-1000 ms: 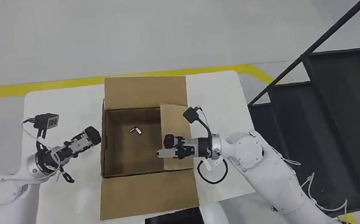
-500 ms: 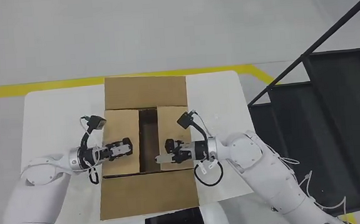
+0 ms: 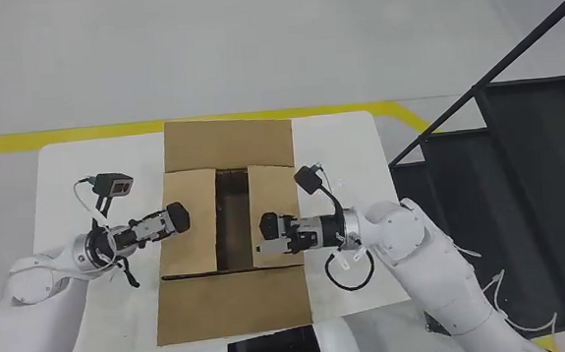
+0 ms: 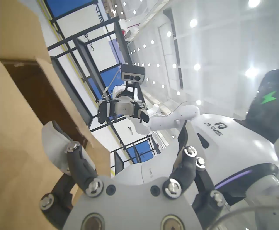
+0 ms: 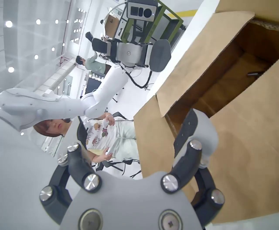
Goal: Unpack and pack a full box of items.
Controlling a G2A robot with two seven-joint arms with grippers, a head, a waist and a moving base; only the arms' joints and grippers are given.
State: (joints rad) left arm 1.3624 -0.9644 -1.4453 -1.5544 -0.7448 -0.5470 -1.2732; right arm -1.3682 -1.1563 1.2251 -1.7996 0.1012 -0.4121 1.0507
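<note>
The cardboard box [image 3: 224,151] stands mid-table, its far and near flaps lying flat outward. Its left flap [image 3: 192,217] and right flap [image 3: 274,191] are folded inward, leaving a dark gap [image 3: 232,219] between them. My left gripper [image 3: 177,218] is open over the left flap's outer part; in the left wrist view this gripper [image 4: 117,139] has one finger [image 4: 54,135] against the cardboard. My right gripper [image 3: 266,235] is open at the right flap's inner edge, and this gripper [image 5: 137,130] has one finger lying over the flap [image 5: 228,156]. A small dark item [image 5: 254,74] lies on the box floor.
The white table [image 3: 85,170] has bare room on both sides of the box. A black metal stair frame [image 3: 518,159] stands just past the table's right side. A yellow floor line [image 3: 63,138] runs behind the table.
The left flap went from standing open to folded inward, pushed by my left gripper, which has since drawn back a little to the left. The right gripper stayed on the right flap.
</note>
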